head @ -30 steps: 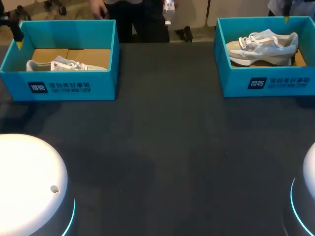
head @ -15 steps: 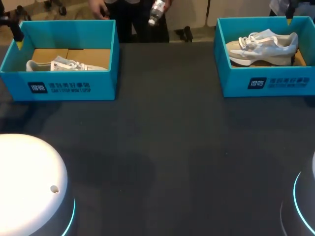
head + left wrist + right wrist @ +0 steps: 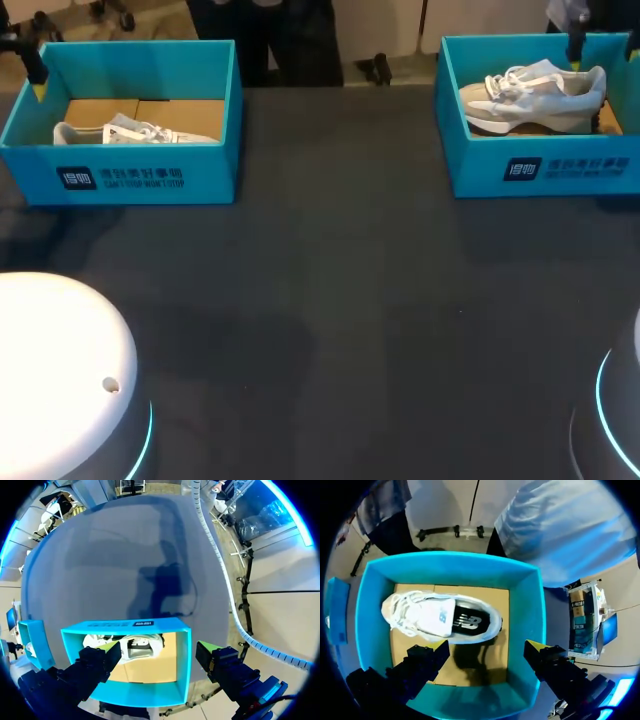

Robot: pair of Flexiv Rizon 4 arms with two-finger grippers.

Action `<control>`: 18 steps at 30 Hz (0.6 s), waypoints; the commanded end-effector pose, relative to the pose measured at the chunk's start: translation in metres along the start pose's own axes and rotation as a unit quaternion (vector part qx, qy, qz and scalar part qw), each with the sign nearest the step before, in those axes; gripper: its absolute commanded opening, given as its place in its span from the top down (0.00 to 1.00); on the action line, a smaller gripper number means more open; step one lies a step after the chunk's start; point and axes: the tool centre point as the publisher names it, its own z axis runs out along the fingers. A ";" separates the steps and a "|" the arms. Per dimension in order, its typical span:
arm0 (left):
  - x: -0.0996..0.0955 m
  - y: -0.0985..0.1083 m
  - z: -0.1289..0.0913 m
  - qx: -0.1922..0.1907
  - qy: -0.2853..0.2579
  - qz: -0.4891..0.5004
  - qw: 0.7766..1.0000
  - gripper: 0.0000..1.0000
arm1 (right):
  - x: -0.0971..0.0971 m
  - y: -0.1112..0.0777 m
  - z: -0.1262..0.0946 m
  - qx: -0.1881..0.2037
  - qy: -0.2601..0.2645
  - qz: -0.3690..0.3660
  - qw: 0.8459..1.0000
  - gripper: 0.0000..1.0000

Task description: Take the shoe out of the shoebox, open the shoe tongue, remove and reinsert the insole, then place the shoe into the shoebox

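Two teal shoeboxes stand at the table's far corners. The left shoebox holds a pale shoe standing upright. My left gripper hangs open over that box's far left corner, with both fingers above the box's rim. The right shoebox holds a pale grey-white shoe with white laces. My right gripper hovers open above that box, near the shoe's heel end, touching nothing.
The dark table stretches between the two boxes and toward me. The white domed bases of my arms sit at the near left and near right corners.
My right gripper's yellow tip has dropped a little lower over the back of the right box. The left arm, both boxes and both shoes have stayed put.
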 end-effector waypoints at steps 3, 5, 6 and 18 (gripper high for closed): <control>0.000 0.000 -0.001 0.000 0.002 0.000 1.000 0.00 | -0.002 0.004 0.015 0.008 -0.008 -0.011 1.000 0.00; 0.000 0.000 -0.001 0.000 0.002 0.000 1.000 0.00 | -0.004 0.003 0.021 0.011 -0.005 -0.011 1.000 0.00; 0.000 0.000 -0.001 0.000 0.002 0.000 1.000 0.00 | -0.004 0.003 0.023 0.013 -0.004 -0.011 1.000 0.00; 0.000 0.000 -0.001 0.000 0.002 0.000 1.000 0.00 | -0.005 0.005 0.052 0.032 0.007 -0.015 0.999 0.00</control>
